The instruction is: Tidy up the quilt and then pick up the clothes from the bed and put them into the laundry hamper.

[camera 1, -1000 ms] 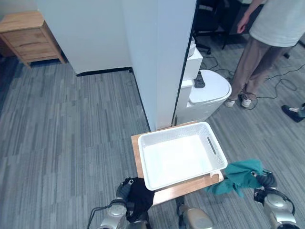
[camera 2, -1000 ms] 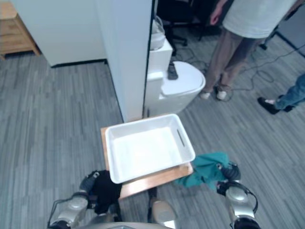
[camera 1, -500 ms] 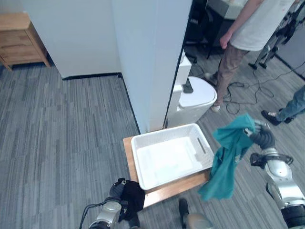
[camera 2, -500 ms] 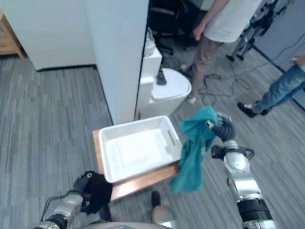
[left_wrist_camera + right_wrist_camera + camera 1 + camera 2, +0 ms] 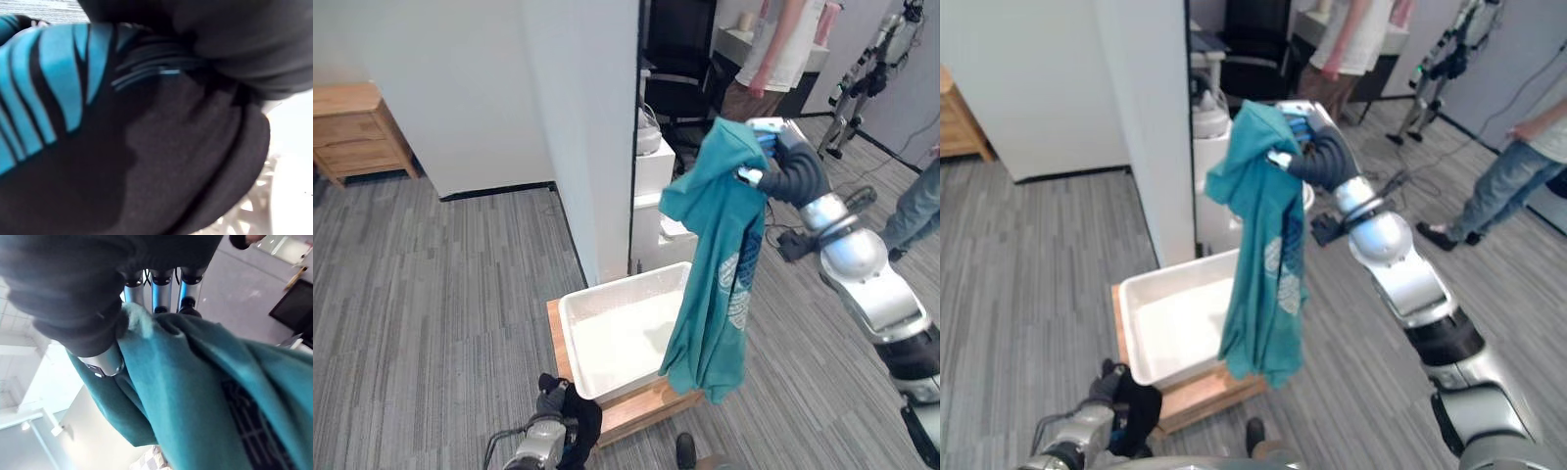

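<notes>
Right hand [image 5: 781, 166] clenched on the teal T-shirt [image 5: 715, 264], raised beside the white laundry hamper [image 5: 607, 338].
Left hand [image 5: 548, 436] grips a black garment [image 5: 578, 421]. I judge the drop is next: swing inward, release.

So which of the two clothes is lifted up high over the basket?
The teal shirt. The right hand holds it up high, so it dangles over the white basket. The black garment is low down in the left hand.

Looks like a robotics lab with a mocked-up home corner. Grey carpet floor [image 5: 431, 284], white partition wall [image 5: 597, 117], wooden dresser [image 5: 357, 132]. People standing around [image 5: 1351, 44], cables on floor [image 5: 803, 235], another humanoid robot [image 5: 871, 69] in the background.
</notes>
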